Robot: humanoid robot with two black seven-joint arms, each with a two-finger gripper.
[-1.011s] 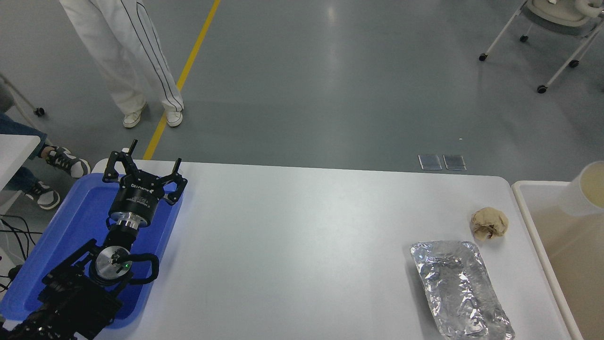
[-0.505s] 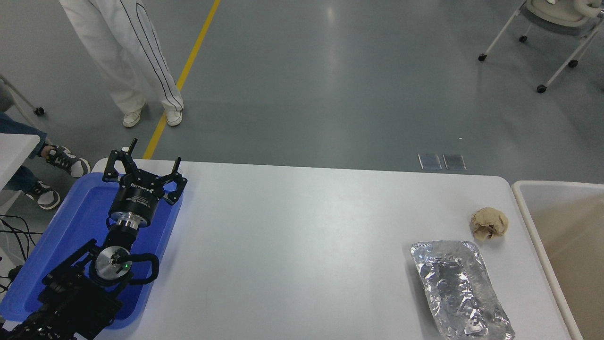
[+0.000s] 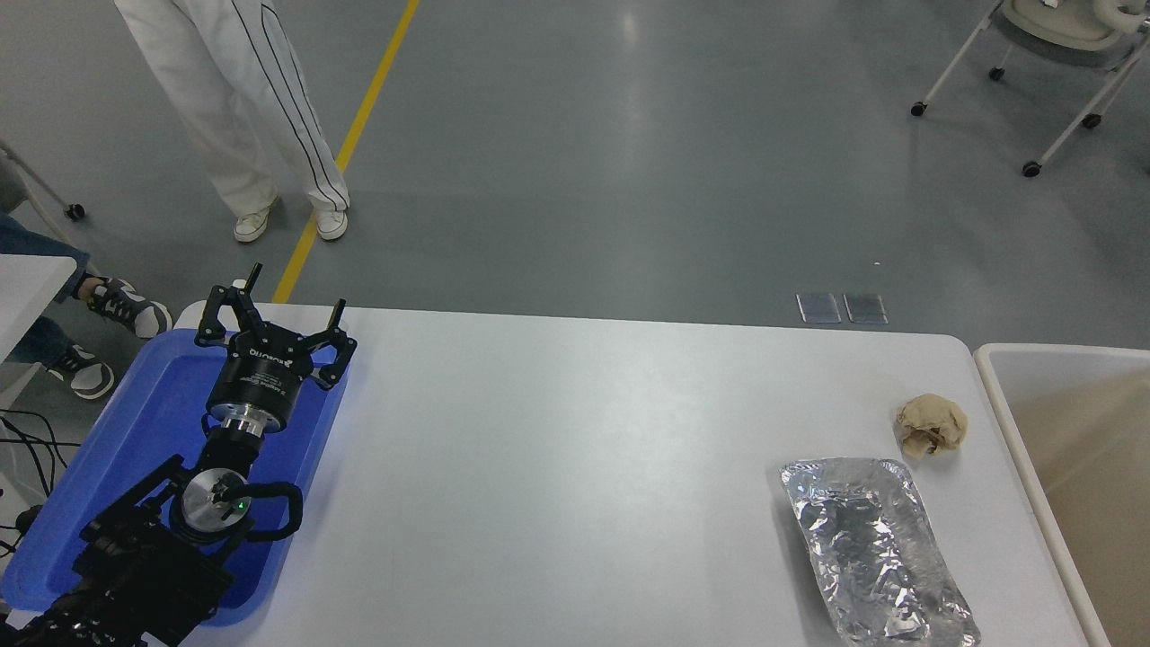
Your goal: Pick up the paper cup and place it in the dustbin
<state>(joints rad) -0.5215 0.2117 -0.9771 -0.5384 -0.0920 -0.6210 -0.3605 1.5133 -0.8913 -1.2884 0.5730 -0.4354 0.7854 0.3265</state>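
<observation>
Head view: dustbin (image 3: pixel 1006 418) lengthwise front-to-back.

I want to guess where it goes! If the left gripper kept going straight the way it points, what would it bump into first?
Probably nothing on the table. The left gripper, open above the blue tray, points past the table's far edge; beyond is a person in white trousers.

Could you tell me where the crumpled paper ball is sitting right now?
In the head view, the paper ball sits on the table's right side, just beyond the foil tray and beside the dustbin.
</observation>
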